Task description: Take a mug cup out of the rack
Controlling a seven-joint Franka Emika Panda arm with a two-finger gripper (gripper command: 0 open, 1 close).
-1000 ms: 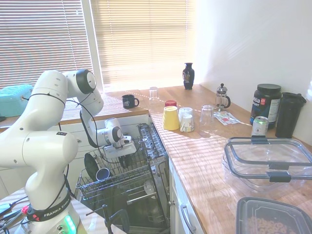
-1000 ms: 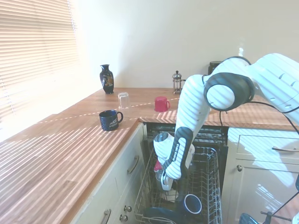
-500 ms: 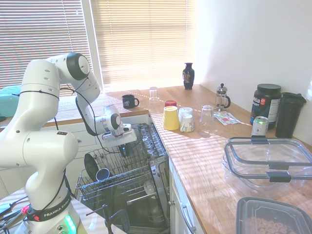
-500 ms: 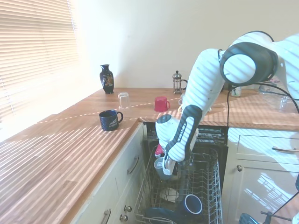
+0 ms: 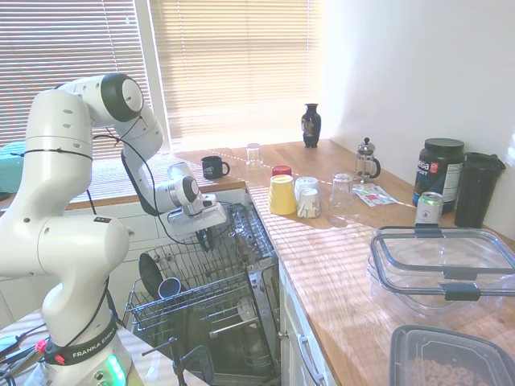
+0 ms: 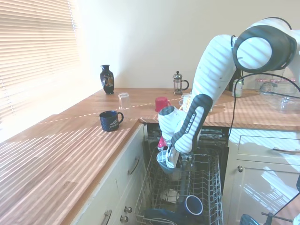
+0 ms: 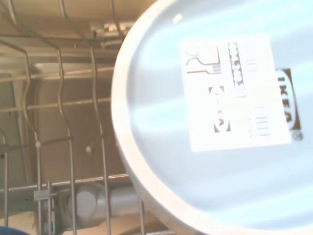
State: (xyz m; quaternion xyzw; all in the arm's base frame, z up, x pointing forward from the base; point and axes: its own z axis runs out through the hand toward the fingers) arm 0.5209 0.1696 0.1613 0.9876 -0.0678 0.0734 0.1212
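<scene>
My gripper is shut on the mug cup, a small pale blue-grey cup, and holds it tilted just above the rack. From the other side the mug cup hangs under the gripper, over the back part of the rack. The rack is a grey wire basket pulled out below the counter. The wrist view is filled by the underside of the mug cup, which bears a white printed label.
A cup with a blue inside and a dark plate stay in the rack. On the wooden counter stand a dark printed mug, a red cup, a yellow cup, glasses and a vase.
The gripper has risen out of the rack with the mug cup in it. The arm's elbow has swung upward.
</scene>
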